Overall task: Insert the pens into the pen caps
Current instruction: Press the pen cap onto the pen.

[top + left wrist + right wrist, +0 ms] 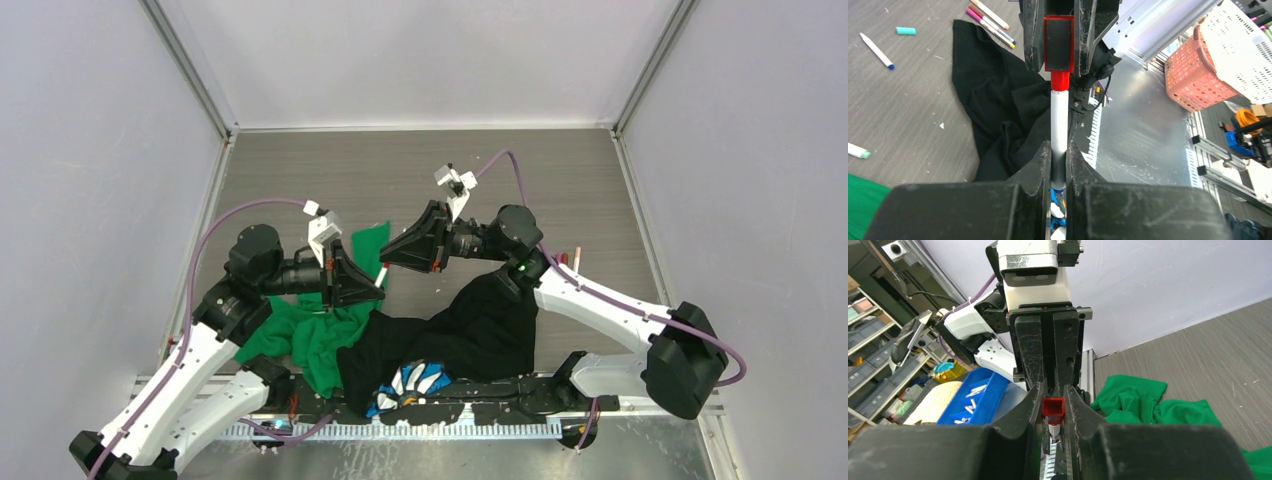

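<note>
1. The left gripper (1059,150) is clamped on the lower barrel of a white pen (1059,115). It holds the pen off the counter (908,110), above a black cloth (993,100).
2. The right gripper (1053,392) is closed on a red cap (1059,80), with its jaws pressing the cap from either side.
3. The two grippers face each other nose to nose in mid-air, near the middle of the counter. The pen's long axis runs straight from the left gripper's jaws into the right gripper's jaws, and the cap sits on that same line.
4. The cap's mouth meets the white barrel with no gap showing, so the pen tip appears to be inside. Whether it is pushed fully home cannot be told.
5. The coming move likely turns on this shared axis. A push along it, not across it, would seat the cap, while any tilt between the two grippers could jam or bend the thin barrel.
6. More work waits on the counter, where a blue-tipped pen (877,50) and a teal cap (905,31) lie apart from each other.
</note>
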